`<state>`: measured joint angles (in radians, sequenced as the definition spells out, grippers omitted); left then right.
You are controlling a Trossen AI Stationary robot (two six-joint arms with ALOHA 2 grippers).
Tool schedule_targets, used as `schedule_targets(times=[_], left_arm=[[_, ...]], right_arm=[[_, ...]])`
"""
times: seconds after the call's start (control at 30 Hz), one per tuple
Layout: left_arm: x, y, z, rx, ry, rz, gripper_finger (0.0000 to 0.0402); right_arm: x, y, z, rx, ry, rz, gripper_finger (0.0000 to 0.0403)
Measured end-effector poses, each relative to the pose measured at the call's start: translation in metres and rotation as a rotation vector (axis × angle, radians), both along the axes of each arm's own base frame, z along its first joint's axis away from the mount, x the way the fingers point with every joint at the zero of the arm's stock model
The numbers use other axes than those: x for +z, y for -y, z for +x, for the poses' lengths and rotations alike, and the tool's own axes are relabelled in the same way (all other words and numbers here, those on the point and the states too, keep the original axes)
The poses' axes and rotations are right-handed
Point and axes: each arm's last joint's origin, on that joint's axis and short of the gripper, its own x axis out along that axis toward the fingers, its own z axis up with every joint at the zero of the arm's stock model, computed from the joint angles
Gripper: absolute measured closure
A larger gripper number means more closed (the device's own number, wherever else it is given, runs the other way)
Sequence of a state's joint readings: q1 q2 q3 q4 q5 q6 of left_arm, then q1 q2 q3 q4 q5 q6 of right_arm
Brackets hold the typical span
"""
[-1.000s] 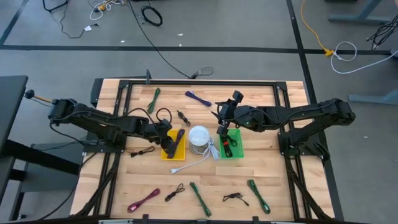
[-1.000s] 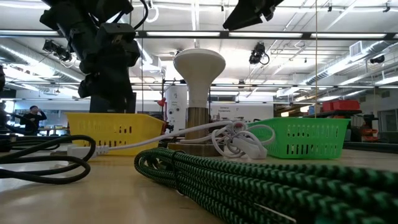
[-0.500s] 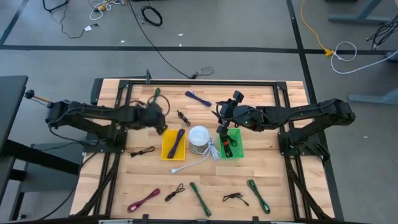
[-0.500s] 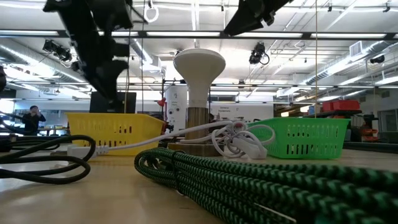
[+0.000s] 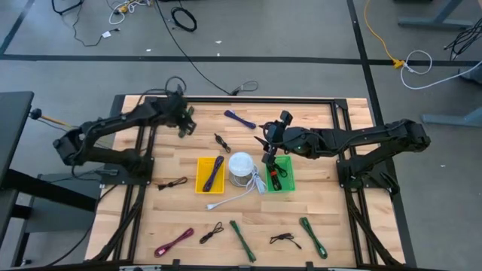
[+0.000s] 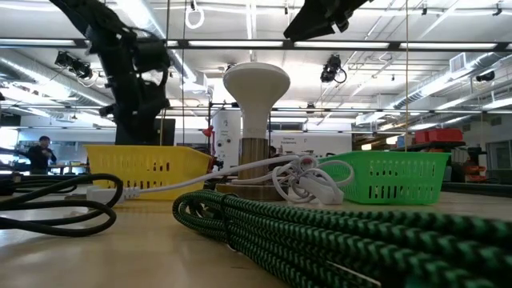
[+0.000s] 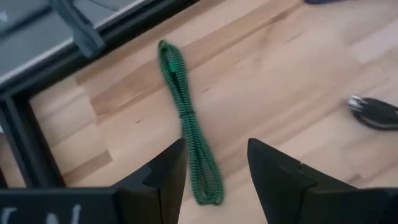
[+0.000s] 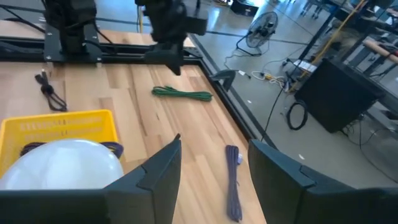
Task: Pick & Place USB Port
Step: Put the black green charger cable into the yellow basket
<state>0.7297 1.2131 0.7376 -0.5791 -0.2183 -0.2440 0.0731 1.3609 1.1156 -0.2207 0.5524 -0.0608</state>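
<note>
Green braided cable in the foreground, both arms up at the far half of the wooden table.

Nearest the low camera lies a thick green cable (image 6: 320, 236), with a black cable (image 6: 56, 204) beside it. Beyond them stand a yellow basket (image 5: 202, 181) holding a purple cable (image 5: 215, 171), a white dome-topped stand (image 5: 241, 164) trailing a white USB cord (image 5: 245, 190), and a green basket (image 5: 285, 179) holding a dark cable. The right gripper (image 5: 269, 144) hovers over the green basket's far edge, jaws apart and empty. Farther back, the left gripper (image 5: 183, 123) hangs with jaws apart directly above a green cable bundle (image 7: 186, 121) lying near the table's far rail. Another purple cable (image 8: 232, 180) rests further along that far edge.
</note>
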Motion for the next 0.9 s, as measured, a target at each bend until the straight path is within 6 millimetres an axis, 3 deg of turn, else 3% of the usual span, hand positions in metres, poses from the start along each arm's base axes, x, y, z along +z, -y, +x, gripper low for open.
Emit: schedule_targets(times=[0.13,0.4,0.57,0.73,0.83,0.9], left_arm=[[-0.012,-0.018,-0.008,0.052,-0.023,-0.049,0.0225],[-0.052,-0.041,0.005,0.021,-0.027,-0.161,0.0225],[-0.078,-0.048,0.007,0.025,-0.124,-0.191,0.0225],[-0.083,-0.053,0.01,0.011,-0.141,-0.203,0.0229],[-0.082,-0.055,0.01,0.012,-0.125,-0.226,0.027],[-0.081,-0.055,0.01,0.001,-0.113,-0.241,0.0332]], right_arm=[[0.0,0.0,0.0,0.002,0.001,0.001,0.0214],[0.001,0.0,0.001,0.003,0.012,0.002,0.0214],[0.001,0.0,0.001,0.01,0.012,0.008,0.0214],[0.001,-0.001,0.001,0.016,0.013,0.012,0.0214],[0.001,0.0,0.001,0.016,0.013,0.012,0.0214],[0.001,-0.001,0.001,0.016,0.013,0.013,0.0214]])
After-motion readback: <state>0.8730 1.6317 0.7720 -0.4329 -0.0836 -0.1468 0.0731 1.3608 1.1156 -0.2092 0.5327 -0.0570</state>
